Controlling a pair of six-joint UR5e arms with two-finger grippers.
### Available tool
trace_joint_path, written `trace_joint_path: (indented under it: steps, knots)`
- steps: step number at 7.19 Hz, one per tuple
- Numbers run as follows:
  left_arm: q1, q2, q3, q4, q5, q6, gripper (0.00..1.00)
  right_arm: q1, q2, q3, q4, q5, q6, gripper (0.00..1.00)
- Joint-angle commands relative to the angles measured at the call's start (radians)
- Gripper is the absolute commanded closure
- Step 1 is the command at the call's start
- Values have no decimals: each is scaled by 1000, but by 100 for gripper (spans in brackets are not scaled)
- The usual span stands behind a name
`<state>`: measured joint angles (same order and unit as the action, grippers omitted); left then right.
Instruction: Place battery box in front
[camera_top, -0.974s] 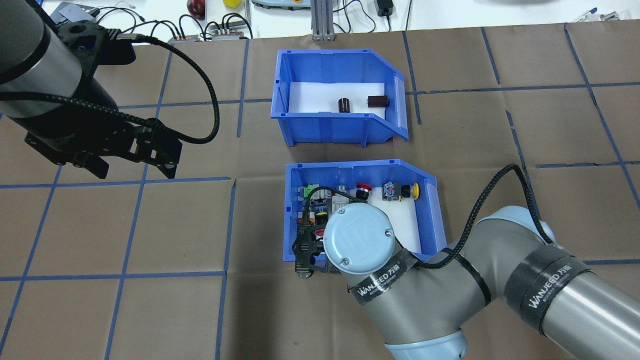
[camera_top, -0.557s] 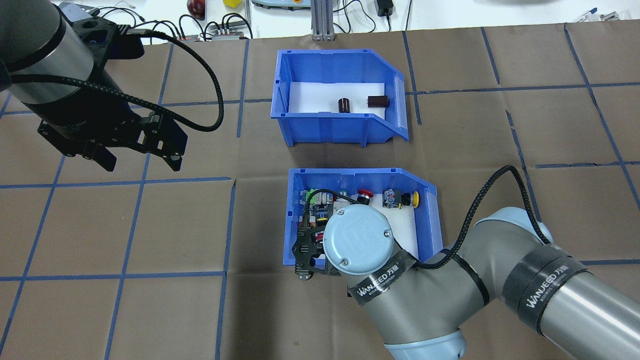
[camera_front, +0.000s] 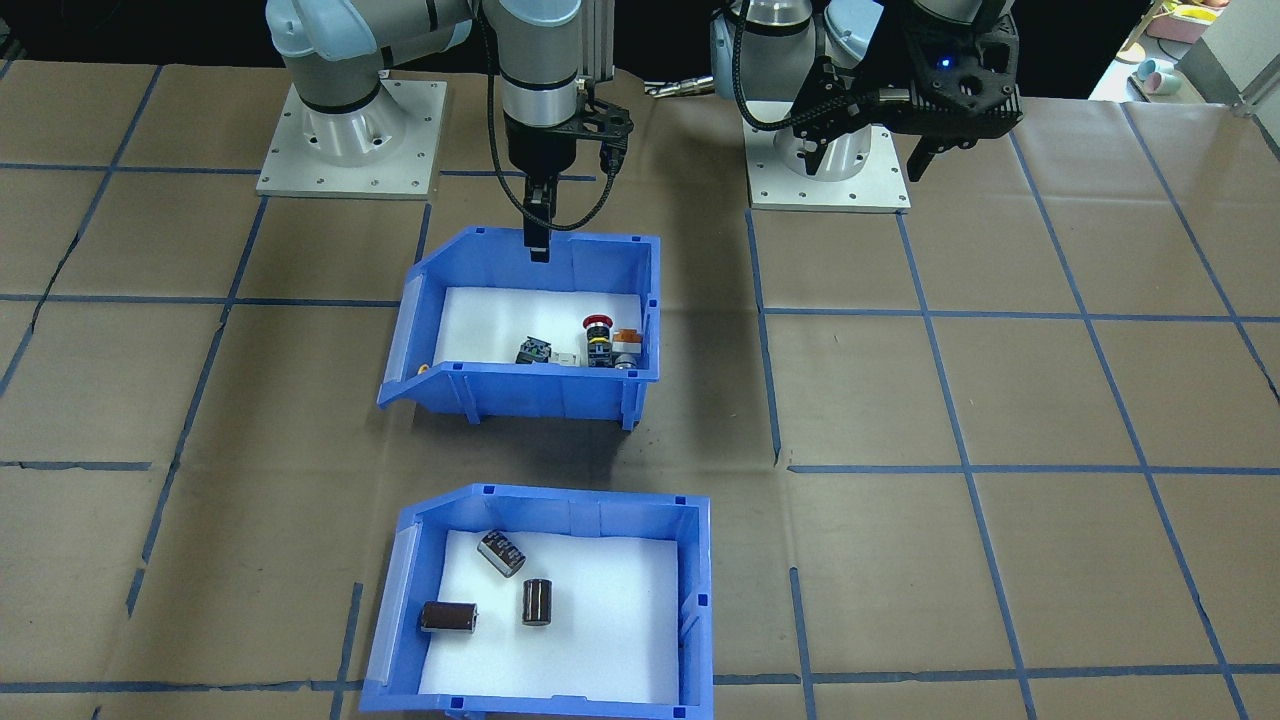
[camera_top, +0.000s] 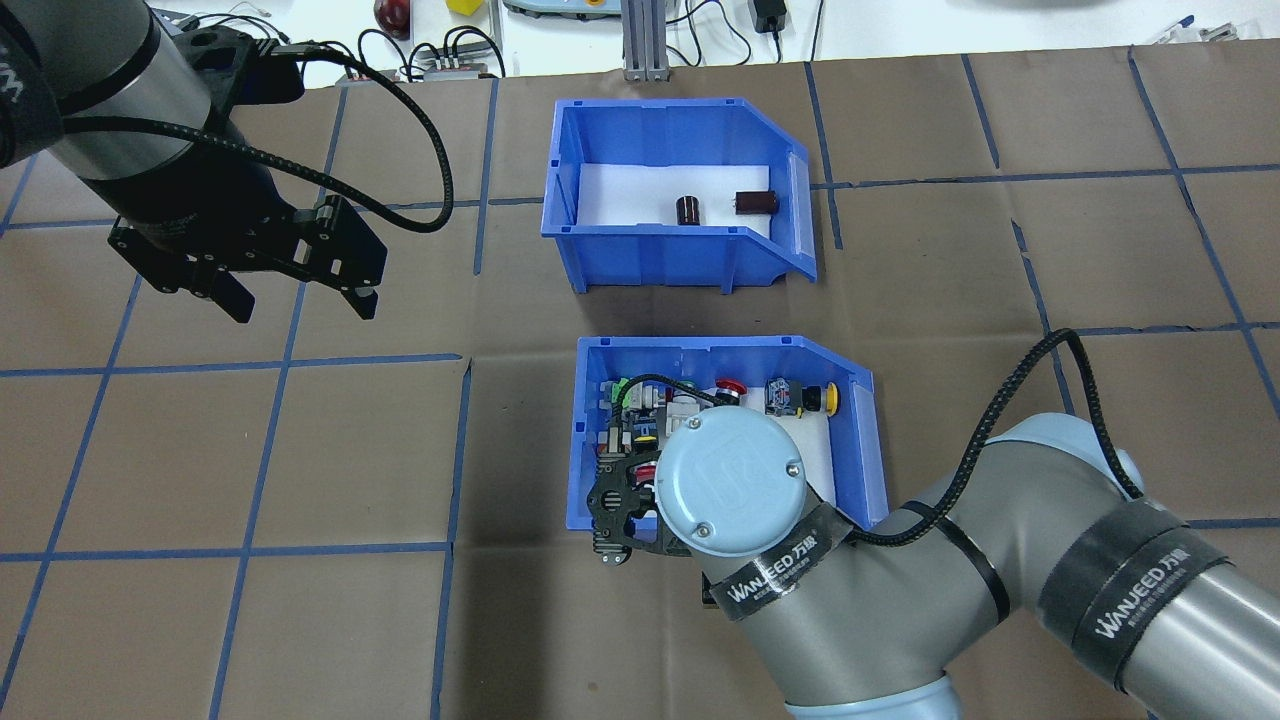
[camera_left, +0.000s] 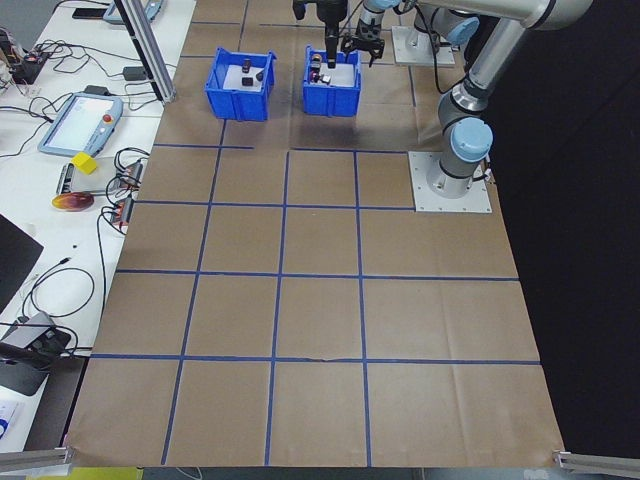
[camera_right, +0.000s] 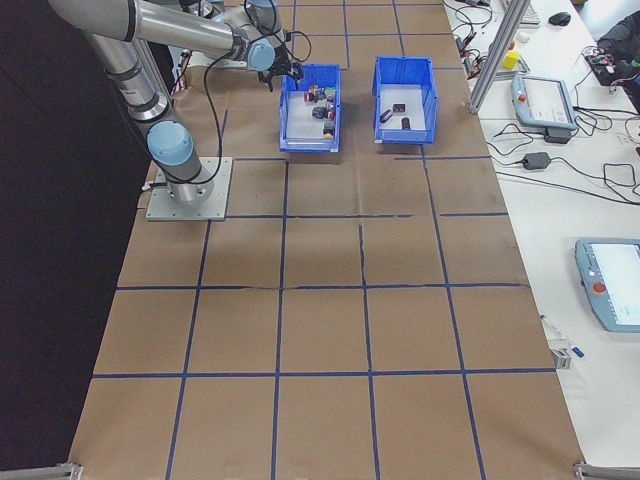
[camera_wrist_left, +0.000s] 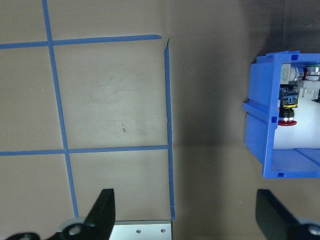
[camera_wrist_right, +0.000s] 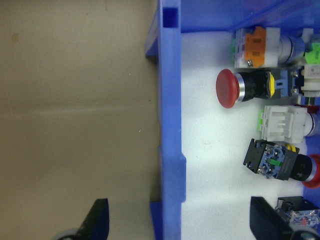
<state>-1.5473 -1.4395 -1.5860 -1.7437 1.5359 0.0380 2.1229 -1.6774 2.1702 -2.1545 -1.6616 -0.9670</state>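
The right gripper (camera_front: 538, 245) hangs over the back wall of the switch bin (camera_top: 577, 450), its two fingers spread wide with one finger outside the wall above the brown paper and the other over the white floor; it holds nothing. Across the white floor from that wall, toward the bin's front wall, lie the push-button switches (camera_wrist_right: 250, 87), among them a red mushroom-head button on a black and yellow body, an orange-capped one and white contact blocks. Beyond this bin, on the side away from the robot, stands the battery box (camera_top: 640, 255), apart from the switch bin, with three dark cylindrical cells (camera_front: 537, 602) on its white floor. Well off to the side, the left gripper (camera_top: 296, 297) hovers above the paper-covered table (camera_top: 300, 450), fingers parted and empty.
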Motion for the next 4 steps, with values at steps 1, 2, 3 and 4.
trace_joint_path:
  steps: [1,2,3,4]
  knots:
    - [33,20,-28,0,-25,10,1,-26,-62,-134,260,-4,-1,0]
    - [36,22,-32,4,1,13,1,-55,-61,-189,324,-7,2,0]
    - [36,19,-29,6,76,13,1,-131,-62,-214,327,-3,4,0]
    - [35,19,-31,4,85,11,1,-215,-61,-240,327,-1,10,0]
